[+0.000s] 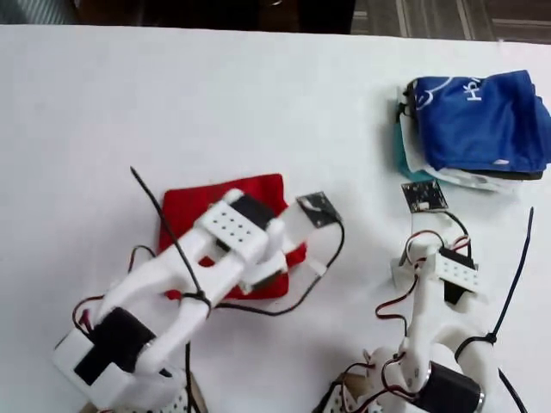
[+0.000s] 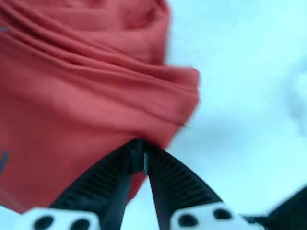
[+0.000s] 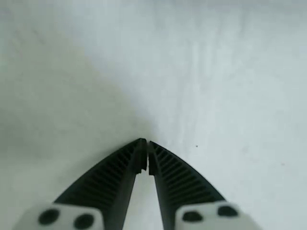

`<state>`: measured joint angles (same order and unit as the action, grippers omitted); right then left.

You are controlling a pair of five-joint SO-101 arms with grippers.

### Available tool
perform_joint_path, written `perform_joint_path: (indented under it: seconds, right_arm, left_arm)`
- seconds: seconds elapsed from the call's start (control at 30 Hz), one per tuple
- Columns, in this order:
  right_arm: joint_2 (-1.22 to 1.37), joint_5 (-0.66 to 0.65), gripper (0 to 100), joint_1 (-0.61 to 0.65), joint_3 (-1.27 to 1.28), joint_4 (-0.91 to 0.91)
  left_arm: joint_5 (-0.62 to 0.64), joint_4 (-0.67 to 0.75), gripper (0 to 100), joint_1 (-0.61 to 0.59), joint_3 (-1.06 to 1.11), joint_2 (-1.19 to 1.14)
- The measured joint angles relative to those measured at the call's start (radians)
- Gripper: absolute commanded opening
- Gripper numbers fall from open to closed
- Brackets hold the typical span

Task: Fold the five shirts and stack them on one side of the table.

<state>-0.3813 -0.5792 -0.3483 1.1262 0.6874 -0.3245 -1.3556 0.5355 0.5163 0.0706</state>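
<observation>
Red shirt, folded, lies near-left on table; likely soft, light, limp; best pinched through all layers at a fold; left gripper closed at its edge; right gripper closed over bare table; stack far right.

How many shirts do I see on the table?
2 plainly: red shirt under the left gripper, blue shirt atop the stack; edges beneath it hint at more, partly hidden.

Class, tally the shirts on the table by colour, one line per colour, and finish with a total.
red shirt: 1
blue shirt: 1
teal shirt: 1
white shirt: 1
dark shirt, just an edge under the stack: 1
Total: 5
</observation>
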Motion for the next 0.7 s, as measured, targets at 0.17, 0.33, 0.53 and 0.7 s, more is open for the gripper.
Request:
perform_joint_path:
  seconds: [0.17, 0.33, 0.53, 0.7]
  right_arm:
    - [0.000, 0.000, 2.0, 0.000, 0.000, 0.000]
    - [0.000, 0.000, 2.0, 0.000, 0.000, 0.000]
    - [0.000, 0.000, 2.0, 0.000, 0.000, 0.000]
    - [0.000, 0.000, 2.0, 0.000, 0.000, 0.000]
  left_arm:
    - [-0.023, -0.075, 3, -0.020, -0.146, -0.005]
    - [0.037, 0.048, 10, -0.135, -0.264, -0.012]
    - [0.078, 0.201, 17, -0.158, -0.292, -0.153]
    - [0.144, 0.265, 14, -0.164, -0.400, -0.370]
